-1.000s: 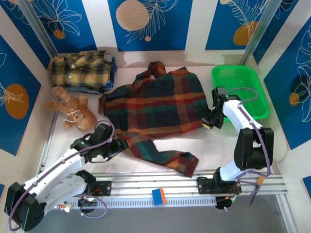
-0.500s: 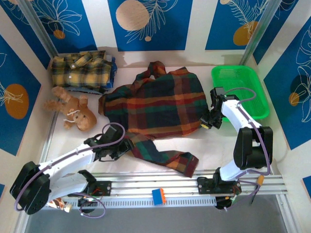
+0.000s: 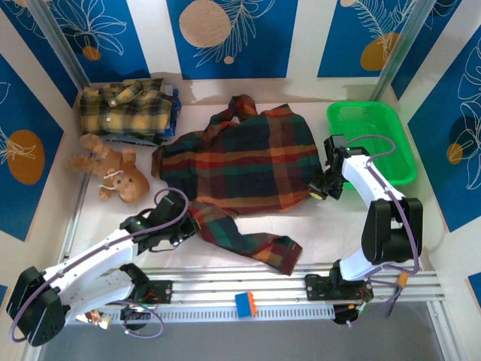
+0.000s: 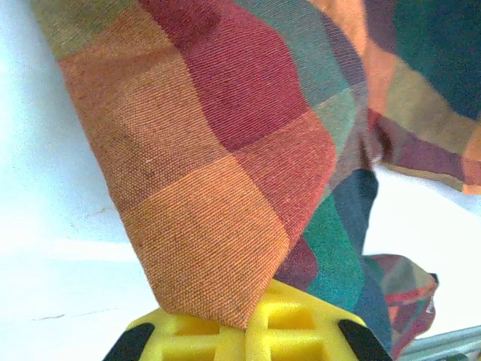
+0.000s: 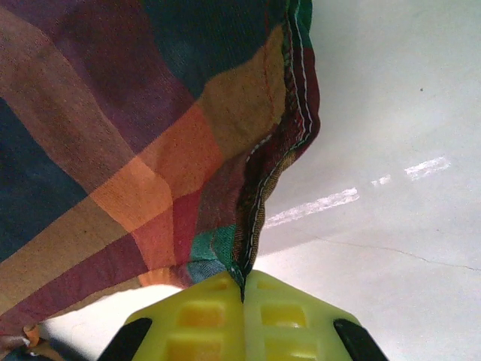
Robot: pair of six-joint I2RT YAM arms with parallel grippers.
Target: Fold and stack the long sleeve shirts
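Note:
A dark green, navy, red and orange plaid shirt [image 3: 248,162] lies spread in the middle of the table, one sleeve [image 3: 244,241] trailing toward the front edge. My left gripper [image 3: 184,214] is shut on the fabric where that sleeve meets the body; the cloth [image 4: 225,195] runs into its closed yellow jaws. My right gripper [image 3: 322,188] is shut on the shirt's right hem [image 5: 259,210], the stitched edge pinched between its yellow fingers. A yellow and black plaid shirt [image 3: 126,109] lies folded at the back left corner.
A brown teddy bear [image 3: 113,171] lies at the left, close to my left arm. A green plastic basket [image 3: 372,139] stands at the back right, just beyond my right arm. A small blue and orange block [image 3: 246,304] sits on the front rail.
My left gripper slid right onto the sleeve's base and closed on the cloth. The sleeve has shifted slightly toward the left. The right gripper kept its hold and place.

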